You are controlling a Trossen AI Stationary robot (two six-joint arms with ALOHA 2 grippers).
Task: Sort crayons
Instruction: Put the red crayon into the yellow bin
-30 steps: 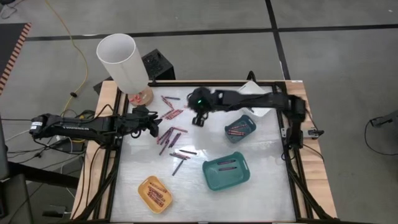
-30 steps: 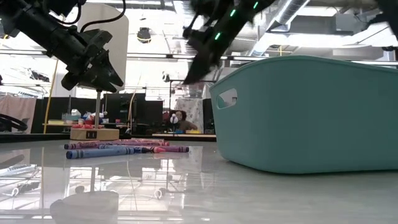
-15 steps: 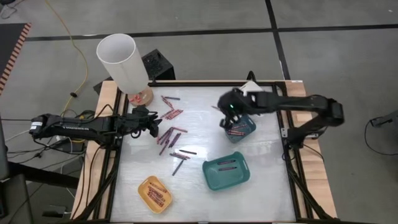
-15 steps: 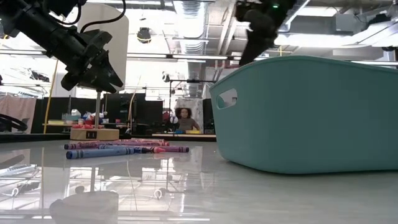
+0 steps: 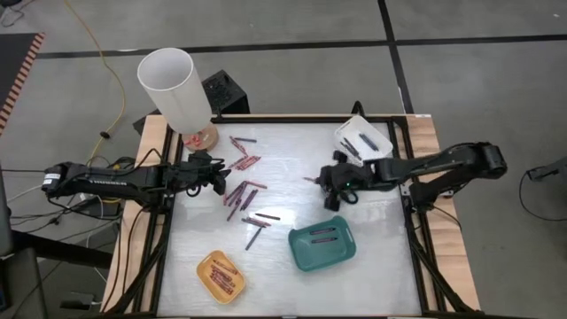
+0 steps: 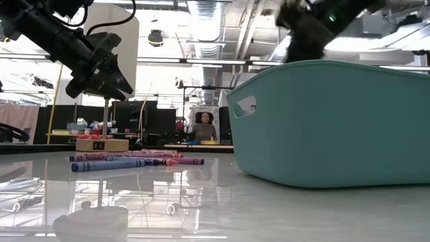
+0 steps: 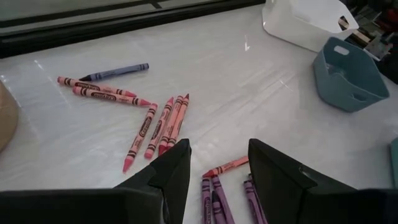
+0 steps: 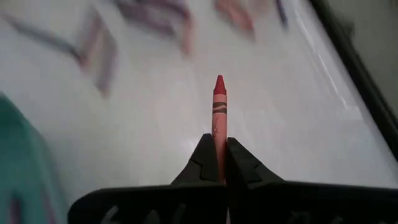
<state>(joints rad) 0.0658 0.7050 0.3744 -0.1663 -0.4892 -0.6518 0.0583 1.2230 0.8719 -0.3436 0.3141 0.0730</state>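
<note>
Crayons (image 5: 244, 190) lie scattered on the glossy table (image 5: 283, 266), mostly in a loose cluster at centre-left; more already sit in the yellow tray (image 5: 220, 276), the large teal tray (image 5: 322, 245) and the white tray (image 5: 363, 139).

One red crayon (image 8: 219, 118) is pinched by its lower end between the pressed-together fingers of the right gripper (image 5: 335, 190), tip pointing forward, held over the table near the small blue-grey tray (image 7: 347, 73).

Left gripper (image 7: 217, 163) hovers over the cluster, fingers spread, nothing between them.

Handling, as judged: each stick is light, stiff and thin, but likely to snap if levered. Paper wrap should give fair grip; the round body may roll on the slick surface. Best hold is across the mid-body, fingers square to the long axis.

Obstacles: several crayons lie side by side and touching, so closing on one may drag its neighbour. A white cylinder (image 5: 173, 86) on a wooden base stands at the table's far left corner, beside the left arm. A person (image 6: 203, 126) sits in the room beyond.
</note>
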